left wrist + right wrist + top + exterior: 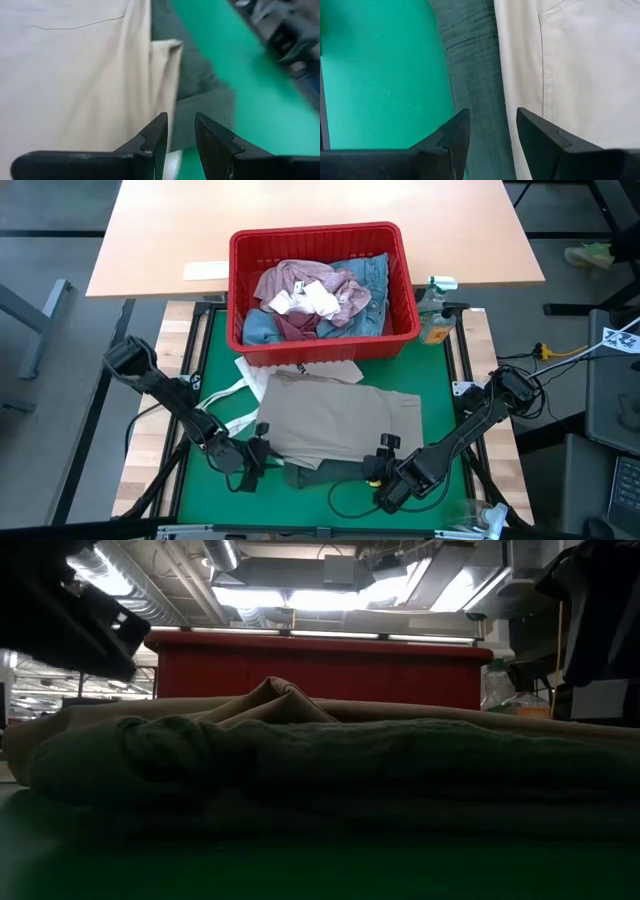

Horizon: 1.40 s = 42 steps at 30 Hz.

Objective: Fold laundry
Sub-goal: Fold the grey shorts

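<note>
From above, the beige trousers (pixel 335 420) lie flat on the green table (pixel 190 495) over the dark green top (pixel 320 472), in front of the red basket (pixel 322 345) of clothes. The left end effector (pixel 252 463) and right end effector (pixel 382 472) sit at the near edge. Both wrist views show parted, empty fingers.

No lettering can be read anywhere. The white tote bag (pixel 240 395), lying beyond the left gripper (pixel 252 458), shows no legible print from above, and the small bottle (pixel 436 320) far beyond the right gripper (pixel 378 470) carries a label too small to make out.
</note>
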{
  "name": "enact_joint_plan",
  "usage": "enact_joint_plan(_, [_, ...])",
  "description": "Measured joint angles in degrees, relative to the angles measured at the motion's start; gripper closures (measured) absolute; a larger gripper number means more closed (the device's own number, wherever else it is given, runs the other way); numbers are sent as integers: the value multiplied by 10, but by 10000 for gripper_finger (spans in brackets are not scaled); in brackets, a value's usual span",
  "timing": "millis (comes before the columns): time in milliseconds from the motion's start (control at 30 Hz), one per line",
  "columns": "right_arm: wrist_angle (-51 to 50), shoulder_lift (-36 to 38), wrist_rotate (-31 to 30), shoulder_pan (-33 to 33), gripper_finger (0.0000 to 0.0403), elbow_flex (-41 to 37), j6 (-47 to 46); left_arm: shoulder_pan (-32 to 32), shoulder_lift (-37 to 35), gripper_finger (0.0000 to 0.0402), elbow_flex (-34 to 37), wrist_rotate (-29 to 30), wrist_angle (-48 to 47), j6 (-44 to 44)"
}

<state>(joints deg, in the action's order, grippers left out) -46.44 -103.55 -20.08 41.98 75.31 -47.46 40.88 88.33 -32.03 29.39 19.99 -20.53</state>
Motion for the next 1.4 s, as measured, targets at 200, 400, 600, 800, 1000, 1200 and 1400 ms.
enact_joint_plan(200, [1, 0, 0, 0, 240, 0, 0, 0, 44, 308, 0, 29, 0, 46])
enact_joint_plan(400, [1, 0, 1, 0, 240, 0, 0, 0, 66, 308, 0, 68, -3, 46])
enact_joint_plan(600, [1, 0, 1, 0, 240, 0, 0, 0, 66, 313, 0, 106, -10, 46])
enact_joint_plan(800, [1, 0, 1, 0, 240, 0, 0, -1, 66, 363, 0, 103, -11, 45])
enact_joint_plan(1000, [1, 0, 1, 0, 240, 0, 0, -1, 66, 398, 0, 101, -11, 42])
enact_joint_plan(1200, [1, 1, 1, 0, 240, 0, 0, -1, 66, 363, 0, 80, 14, -31])
enact_joint_plan(1400, [-2, 0, 4, 0, 240, 0, 0, -1, 65, 345, 0, 39, 98, -46])
